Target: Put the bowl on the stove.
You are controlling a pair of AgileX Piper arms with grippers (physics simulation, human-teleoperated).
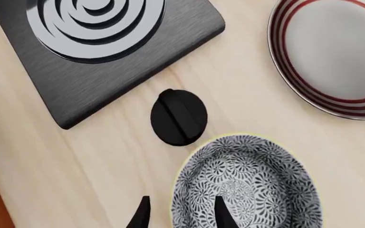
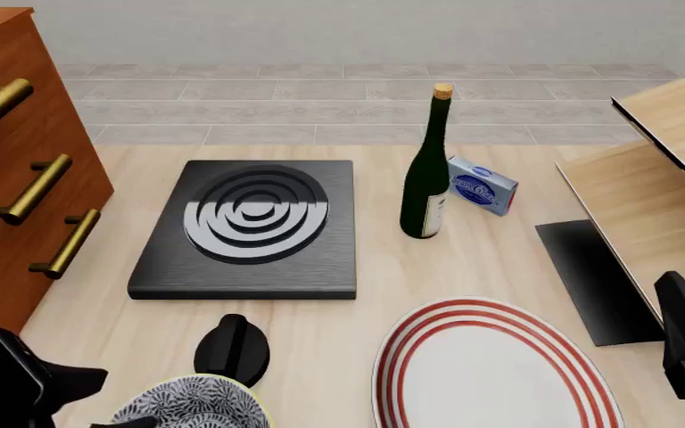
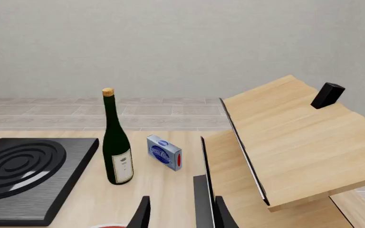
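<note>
Simulated kitchen, stove (image 2: 247,230), wine bottle (image 2: 425,174), plate (image 2: 491,370), wooden drawers (image 2: 15,152), tiled floor

one bowl (image 2: 193,403), one stove (image 2: 251,227), one plate (image 2: 494,367), one bottle (image 2: 427,175), one knob (image 2: 232,348), one box (image 2: 482,184)

bright, even light across all three views, everything sharp, no blur and no bending at the edges. the stove (image 2: 247,232) catches a pale sheen on its silver rings, half lit, half dark. the bottle (image 2: 425,178) shows a thin highlight down its glass. shadows on the desk (image 2: 318,348) are faint and soft, hugging the knob (image 2: 232,348) and the plate (image 2: 498,370).
</note>
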